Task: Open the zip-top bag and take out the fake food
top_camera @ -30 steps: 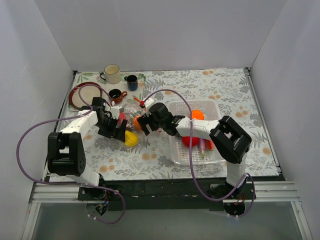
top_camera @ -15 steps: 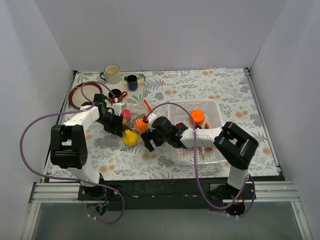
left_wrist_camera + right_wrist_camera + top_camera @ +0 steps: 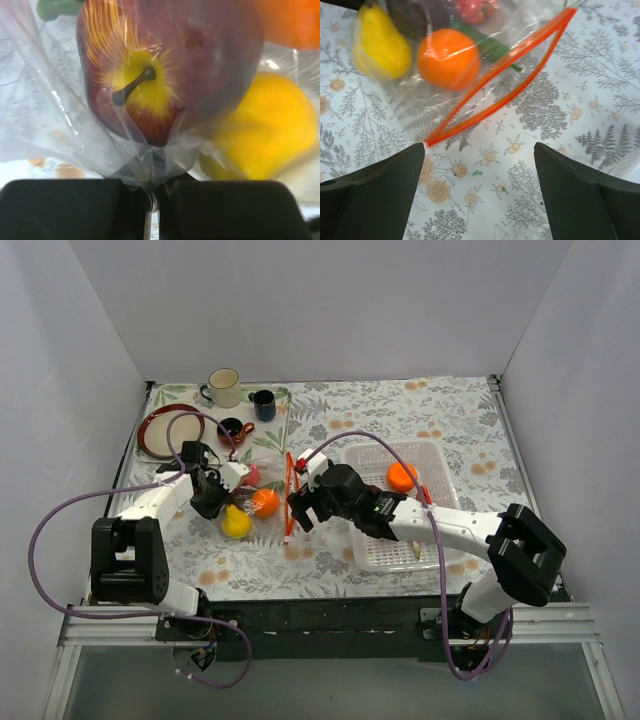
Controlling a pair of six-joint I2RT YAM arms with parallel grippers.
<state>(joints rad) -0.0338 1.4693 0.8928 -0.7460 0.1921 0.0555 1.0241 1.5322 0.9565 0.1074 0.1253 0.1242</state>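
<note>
The zip-top bag (image 3: 262,485) lies on the flowered cloth left of centre, its orange-red zip strip (image 3: 289,495) parted into a narrow loop. My left gripper (image 3: 207,495) is shut on a pinch of the bag's film (image 3: 145,170) at the end away from the mouth. Through the plastic show fake food: a red apple (image 3: 165,65), a yellow pear (image 3: 377,42), an orange ball (image 3: 448,58) and a green piece (image 3: 490,45). My right gripper (image 3: 479,150) stands open just in front of the mouth, with the strip's end (image 3: 427,142) at its left fingertip.
A white perforated basket (image 3: 440,455) at the right holds another orange ball (image 3: 403,477). At the back left stand a cream mug (image 3: 224,387), a dark blue mug (image 3: 264,404), a small brown mug (image 3: 231,428) and a red-rimmed plate (image 3: 165,430). White walls enclose the table.
My left gripper has shut on the bag's film. The bag has shifted to the left, its strip now facing the right gripper. The right arm has stretched out, its elbow swung right.
</note>
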